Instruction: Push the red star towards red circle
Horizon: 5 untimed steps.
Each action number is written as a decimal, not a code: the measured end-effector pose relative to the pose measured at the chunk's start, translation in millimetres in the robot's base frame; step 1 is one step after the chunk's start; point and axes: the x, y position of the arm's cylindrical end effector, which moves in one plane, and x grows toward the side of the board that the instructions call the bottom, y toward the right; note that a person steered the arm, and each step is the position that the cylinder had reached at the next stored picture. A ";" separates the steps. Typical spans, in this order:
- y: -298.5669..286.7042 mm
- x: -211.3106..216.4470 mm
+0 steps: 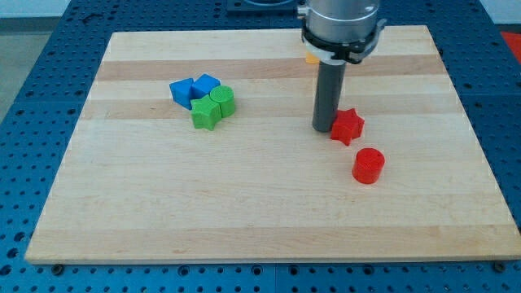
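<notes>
The red star (348, 126) lies right of the board's middle. The red circle (368, 166), a short cylinder, stands just below and to the right of it, a small gap apart. My tip (324, 129) is on the board against the star's left side, touching or nearly touching it. The rod rises straight up to the arm's grey body at the view's top.
A cluster at the upper left holds two blue blocks (182, 91) (206, 84), a green star (206, 115) and a green cylinder (223, 101). A small yellow-orange block (311, 59) peeks out behind the arm. The wooden board (260, 220) lies on a blue perforated table.
</notes>
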 end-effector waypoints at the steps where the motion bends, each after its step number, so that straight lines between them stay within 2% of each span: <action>1: 11.1 0.5; 3: 10.3 -3.2; 4: -3.2 -55.3; 5: -62.9 -94.4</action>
